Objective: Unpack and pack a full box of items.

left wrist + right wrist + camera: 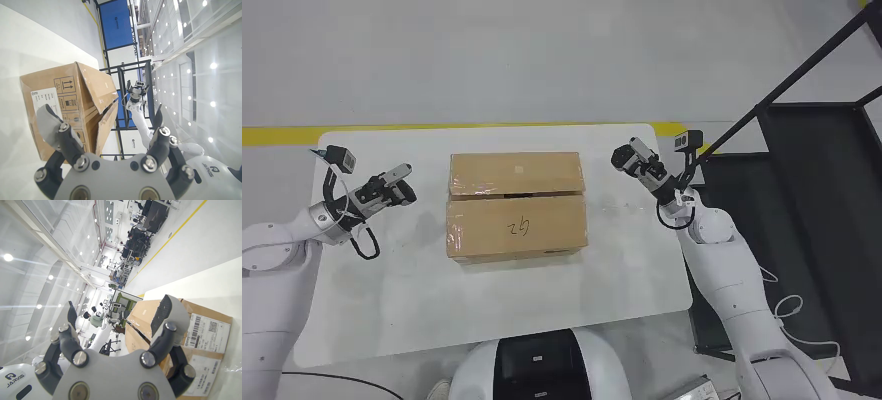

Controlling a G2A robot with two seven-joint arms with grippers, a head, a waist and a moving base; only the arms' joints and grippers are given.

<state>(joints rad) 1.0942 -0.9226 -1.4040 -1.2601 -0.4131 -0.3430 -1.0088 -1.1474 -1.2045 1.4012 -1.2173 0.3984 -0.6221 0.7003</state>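
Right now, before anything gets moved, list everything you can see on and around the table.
cardboard box: one, brown, middle of the table, top flaps folded down with a narrow gap along the seam
table: one, white, in front of the robot, carrying the box
floor line: one, yellow, along the table's far edge
metal frame: one, black, on the floor off the table's right side
left gripper: one, black and grey, open, above the table off the box's left end, apart from it
right gripper: one, black and grey, open, off the box's far right corner, apart from it
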